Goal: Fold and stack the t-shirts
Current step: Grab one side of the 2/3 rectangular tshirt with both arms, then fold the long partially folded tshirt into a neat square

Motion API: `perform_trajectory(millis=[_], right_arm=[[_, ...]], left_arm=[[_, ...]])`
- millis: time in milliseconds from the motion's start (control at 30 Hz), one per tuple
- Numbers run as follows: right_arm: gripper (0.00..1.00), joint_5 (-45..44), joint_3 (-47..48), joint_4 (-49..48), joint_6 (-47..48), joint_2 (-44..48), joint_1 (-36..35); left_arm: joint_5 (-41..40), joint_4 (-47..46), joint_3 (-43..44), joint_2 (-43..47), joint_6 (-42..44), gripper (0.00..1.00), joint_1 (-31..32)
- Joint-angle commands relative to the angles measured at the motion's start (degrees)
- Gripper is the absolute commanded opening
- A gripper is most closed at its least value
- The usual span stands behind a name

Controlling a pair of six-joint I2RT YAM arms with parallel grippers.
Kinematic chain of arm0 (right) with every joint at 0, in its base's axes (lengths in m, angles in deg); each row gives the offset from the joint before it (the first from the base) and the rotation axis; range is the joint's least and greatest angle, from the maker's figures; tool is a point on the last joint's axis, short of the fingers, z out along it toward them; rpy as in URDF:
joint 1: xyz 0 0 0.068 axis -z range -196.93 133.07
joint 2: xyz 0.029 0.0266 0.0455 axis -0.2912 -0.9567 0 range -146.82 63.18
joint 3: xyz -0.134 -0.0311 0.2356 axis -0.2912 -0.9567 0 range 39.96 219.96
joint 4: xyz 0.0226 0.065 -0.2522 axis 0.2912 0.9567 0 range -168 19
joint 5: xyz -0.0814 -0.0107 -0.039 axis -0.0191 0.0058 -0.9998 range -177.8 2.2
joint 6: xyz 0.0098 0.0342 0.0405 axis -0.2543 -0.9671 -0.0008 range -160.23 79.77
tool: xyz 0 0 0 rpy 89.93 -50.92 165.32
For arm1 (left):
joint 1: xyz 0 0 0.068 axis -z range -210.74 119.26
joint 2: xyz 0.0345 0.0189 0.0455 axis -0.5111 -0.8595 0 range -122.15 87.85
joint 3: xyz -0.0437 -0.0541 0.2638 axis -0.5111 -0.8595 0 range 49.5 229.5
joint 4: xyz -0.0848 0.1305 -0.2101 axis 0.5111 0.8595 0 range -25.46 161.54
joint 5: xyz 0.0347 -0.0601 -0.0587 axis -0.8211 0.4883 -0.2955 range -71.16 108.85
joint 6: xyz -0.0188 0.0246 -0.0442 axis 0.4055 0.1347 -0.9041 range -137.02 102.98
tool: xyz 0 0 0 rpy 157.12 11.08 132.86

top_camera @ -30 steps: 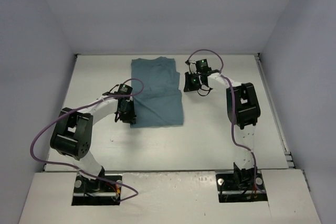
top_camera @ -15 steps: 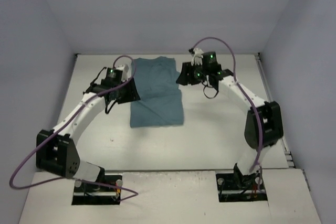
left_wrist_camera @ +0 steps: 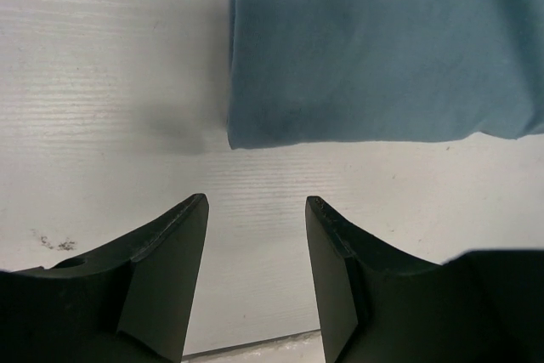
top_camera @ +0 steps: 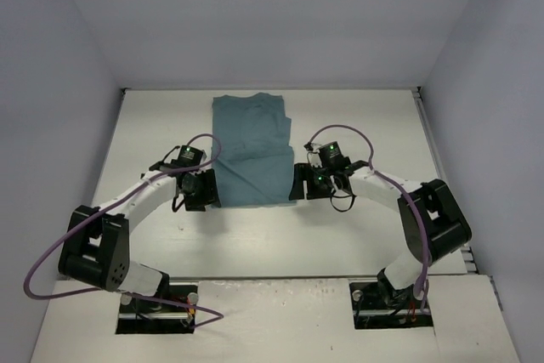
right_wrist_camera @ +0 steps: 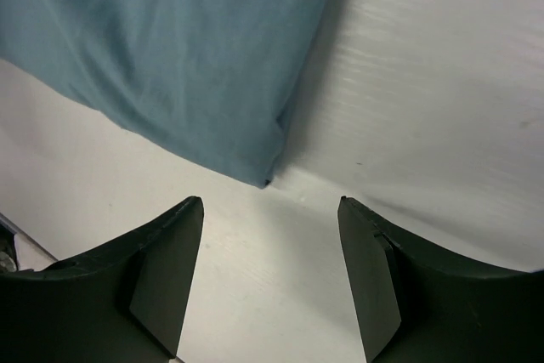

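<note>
The teal t-shirt (top_camera: 252, 149) lies flat on the white table, folded into a long strip running from the far side toward me. My left gripper (top_camera: 206, 190) sits low at its near left corner, jaws open and empty. In the left wrist view the t-shirt (left_wrist_camera: 382, 40) has its corner just ahead of the left gripper (left_wrist_camera: 257, 203), apart from it. My right gripper (top_camera: 299, 184) is at the near right corner, also open. In the right wrist view the t-shirt (right_wrist_camera: 170, 57) has its corner tip just beyond the right gripper (right_wrist_camera: 270, 203), which holds nothing.
The white table (top_camera: 357, 235) is enclosed by pale walls at the back and on both sides. A raised rail (top_camera: 442, 167) runs along the right edge. Purple cables loop above both arms.
Both grippers have opened. The right gripper came down from beside the shirt's middle to its near right corner. The left went up the left edge and came back to the near left corner.
</note>
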Motion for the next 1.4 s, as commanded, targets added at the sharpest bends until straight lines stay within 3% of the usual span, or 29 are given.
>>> perform_trajectory(millis=[0, 467, 633, 733, 800, 867, 900, 933, 1367], right_arm=[[0.62, -1.24, -1.01, -8.46, -4.43, 1.44, -2.51], [0.60, -5.92, -6.23, -15.14, -8.69, -5.55, -5.01], [0.55, -6.36, -6.15, -16.94, -9.51, -8.32, -6.16], [0.47, -6.37, -6.14, -18.37, -10.30, -9.56, -6.43], [0.33, -6.51, -5.94, -19.42, -10.78, -10.74, -6.60], [0.11, -6.66, -5.62, -19.41, -10.76, -10.67, -6.72], [0.02, -6.64, -5.67, -19.29, -10.80, -10.19, -6.79], [0.00, -6.41, -5.93, -18.82, -10.76, -8.92, -6.88], [0.00, -13.62, -9.42, 7.11, -8.99, 19.74, -7.71]], left_arm=[[-1.10, -4.10, 0.92, -1.38, -1.21, 0.47, -0.51], [-0.49, -7.29, 1.79, -9.18, -1.04, 0.47, -2.01], [0.29, -8.43, 1.43, -9.99, -1.47, 0.36, -2.01], [0.64, -8.88, 1.44, -10.70, -1.65, 0.27, -2.01], [0.68, -9.05, 1.58, -11.17, -1.65, 0.14, -2.01], [1.45, -9.05, 1.82, -11.08, -1.40, 0.03, -2.01], [1.93, -8.91, 1.87, -10.73, -1.20, 0.00, -2.01], [2.24, -8.49, 1.86, -9.67, -1.06, 0.00, -2.01], [7.39, 1.99, -8.04, 18.02, -5.36, 0.00, -0.11]])
